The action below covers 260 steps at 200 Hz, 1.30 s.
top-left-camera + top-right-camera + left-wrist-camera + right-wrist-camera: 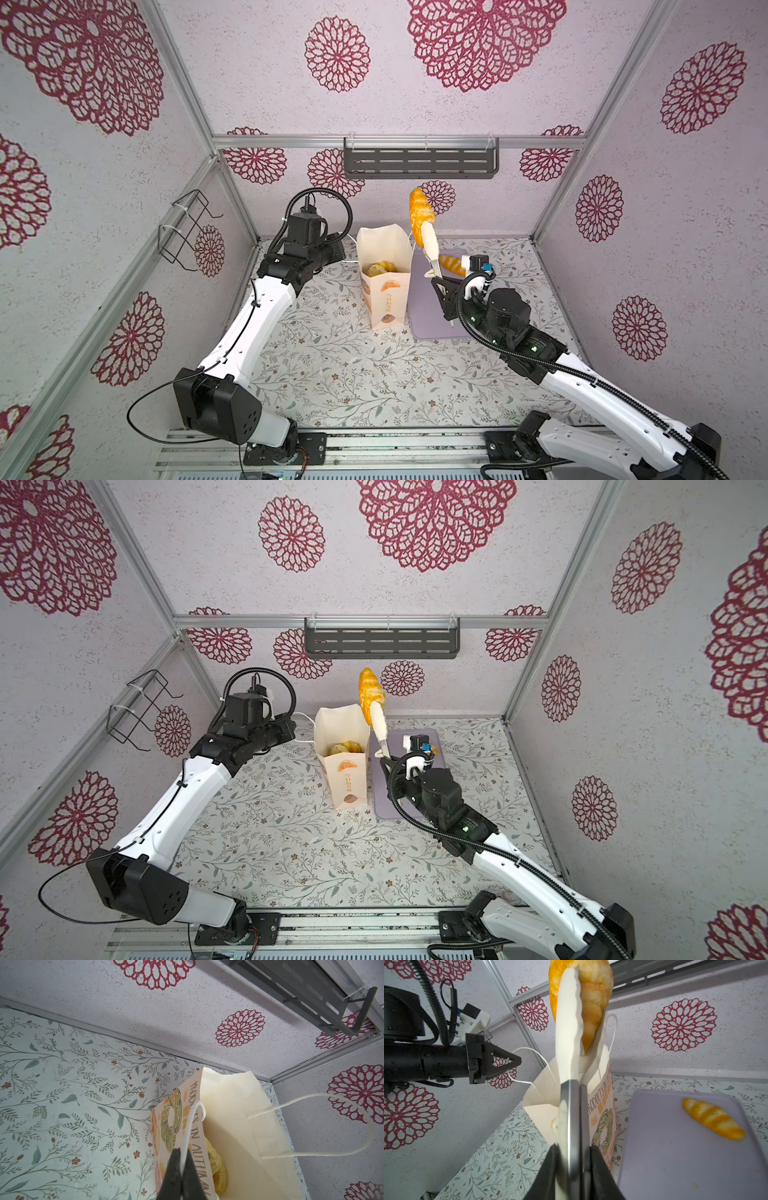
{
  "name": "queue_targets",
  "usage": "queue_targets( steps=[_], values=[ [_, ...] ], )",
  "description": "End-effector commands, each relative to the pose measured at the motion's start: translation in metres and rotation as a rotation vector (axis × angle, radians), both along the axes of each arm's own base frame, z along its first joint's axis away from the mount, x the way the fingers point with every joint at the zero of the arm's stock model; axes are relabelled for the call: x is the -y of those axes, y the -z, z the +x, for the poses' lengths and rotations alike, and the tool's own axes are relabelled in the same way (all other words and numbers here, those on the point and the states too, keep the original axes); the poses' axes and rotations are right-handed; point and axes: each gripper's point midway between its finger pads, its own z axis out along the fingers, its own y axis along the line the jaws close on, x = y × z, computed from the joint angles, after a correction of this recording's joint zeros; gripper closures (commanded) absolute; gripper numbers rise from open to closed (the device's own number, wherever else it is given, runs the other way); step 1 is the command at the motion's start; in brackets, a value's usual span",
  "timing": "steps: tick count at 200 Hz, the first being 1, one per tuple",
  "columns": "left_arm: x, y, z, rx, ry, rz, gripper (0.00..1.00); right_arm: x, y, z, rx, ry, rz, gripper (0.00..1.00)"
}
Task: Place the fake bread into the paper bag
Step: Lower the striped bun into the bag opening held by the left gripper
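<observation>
Right pincer (574,1153) clamps narrowly on tongs (568,1032), whose tips hold a striped roll (419,210) at 1 o'clock over the paper bag (384,299). Left pincer (180,1157), shut, pinches its cord handle (192,1118) at 9 o'clock. A second roll (713,1119) lies on the lilac tray (675,1157) at 3 o'clock; open worktop (353,374) at 6.

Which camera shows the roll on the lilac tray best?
Right wrist view: the roll lies whole on the tray. In both top views the right arm partly hides it; the left wrist view misses it.
</observation>
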Motion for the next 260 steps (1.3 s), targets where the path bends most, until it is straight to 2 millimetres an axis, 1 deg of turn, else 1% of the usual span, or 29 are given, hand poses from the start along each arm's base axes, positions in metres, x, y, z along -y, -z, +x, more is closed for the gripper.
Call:
queue_targets(
  steps=[1, 76, 116, 142, 169, 180, 193, 260],
  values=[
    [0.000, -0.008, 0.001, 0.029, 0.001, -0.006, 1.00, -0.004, -0.046, -0.001, 0.112, -0.003, 0.078, 1.00],
    [0.000, -0.006, 0.002, 0.025, 0.001, -0.004, 1.00, -0.036, -0.027, 0.003, 0.070, -0.056, -0.006, 1.00],
    [0.000, -0.004, 0.002, 0.021, -0.001, -0.002, 1.00, -0.044, -0.013, 0.011, 0.024, -0.045, -0.076, 0.99],
    [0.000, -0.005, 0.002, 0.022, 0.002, -0.003, 1.00, -0.045, -0.006, 0.014, 0.002, -0.032, -0.108, 0.93],
    [-0.001, -0.004, 0.003, 0.021, -0.001, -0.001, 1.00, -0.045, -0.003, 0.016, -0.005, -0.029, -0.117, 0.87],
    [0.000, -0.004, 0.002, 0.021, 0.000, -0.001, 1.00, -0.045, -0.003, 0.016, -0.004, -0.028, -0.117, 0.84],
    [0.000, -0.004, 0.003, 0.021, 0.000, -0.001, 1.00, -0.045, -0.005, 0.016, -0.002, -0.026, -0.115, 0.78],
    [-0.001, -0.005, 0.002, 0.022, 0.000, -0.001, 1.00, -0.041, -0.011, 0.014, 0.007, -0.022, -0.095, 0.66]
  ],
)
